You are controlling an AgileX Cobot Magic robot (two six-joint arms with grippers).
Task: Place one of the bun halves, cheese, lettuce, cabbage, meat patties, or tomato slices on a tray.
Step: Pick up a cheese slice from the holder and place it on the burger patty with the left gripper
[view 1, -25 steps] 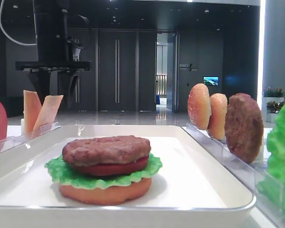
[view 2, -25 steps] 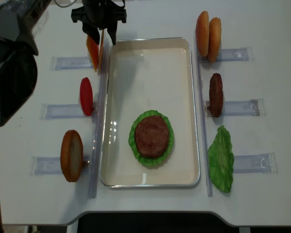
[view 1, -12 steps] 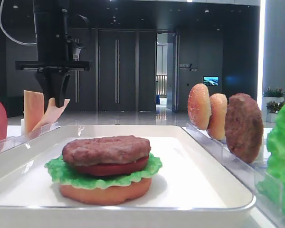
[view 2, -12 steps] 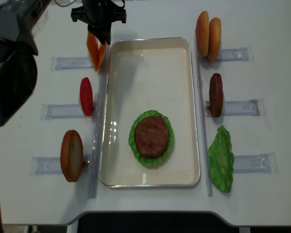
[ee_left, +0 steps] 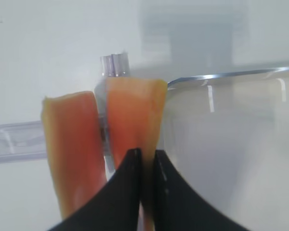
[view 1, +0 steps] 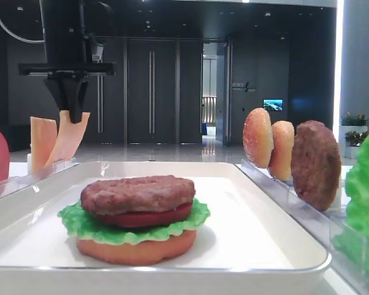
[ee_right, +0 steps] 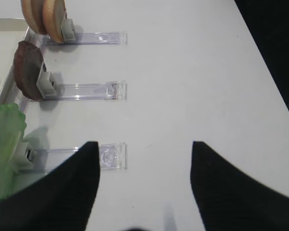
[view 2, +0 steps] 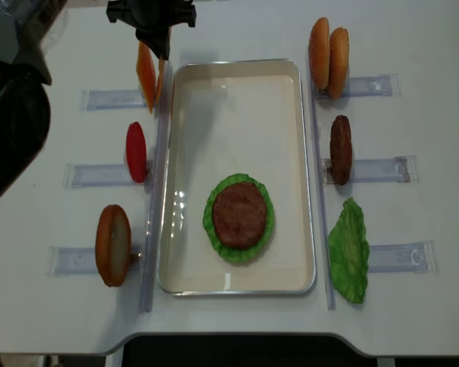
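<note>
Two thin, stiff-looking pale orange cheese slices (ee_left: 70, 149) stand beside the white rectangular tray (view 2: 237, 92), and the left gripper (ee_left: 145, 161) pinches the tray-side slice's top edge, a sensible hold for something seemingly light and slippery.
</note>
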